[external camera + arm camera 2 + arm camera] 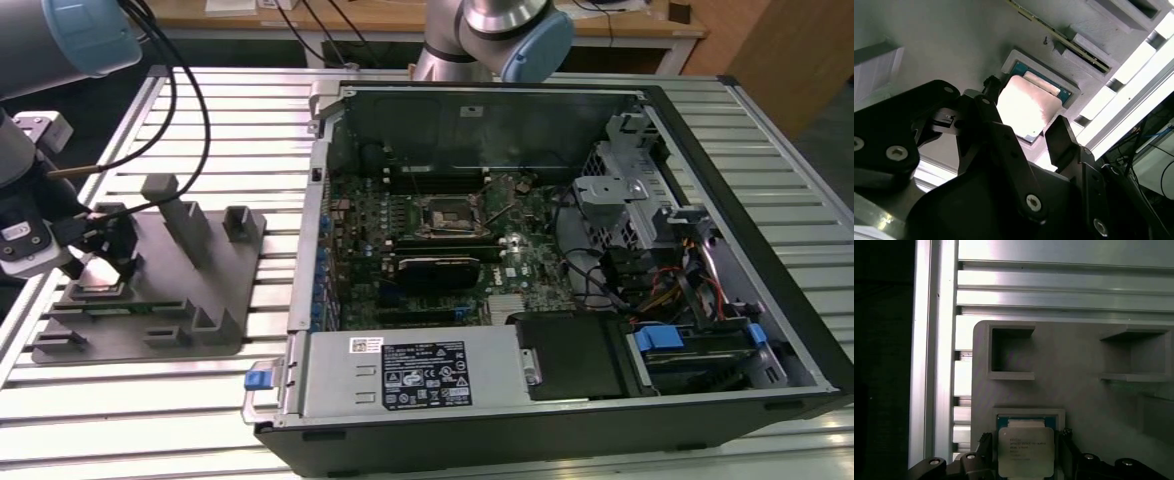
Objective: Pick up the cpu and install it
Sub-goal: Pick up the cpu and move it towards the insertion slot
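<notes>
Black gripper low over grey tray, fingers apart either side of cpu, contact unclear. Cpu flat in square recess of tray. Slatted metal tabletop beneath. Open computer case toward exterior view's right, black socket on its motherboard.

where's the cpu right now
The cpu sits in a square pocket of the grey tray, at the exterior view's left beside the open computer case, with the open hand straddling it.

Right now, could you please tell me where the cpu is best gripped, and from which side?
Probably by two opposite edges, from straight above: the cpu lies flat in a shallow recess of the grey tray, and the open end effector straddles it.
</notes>
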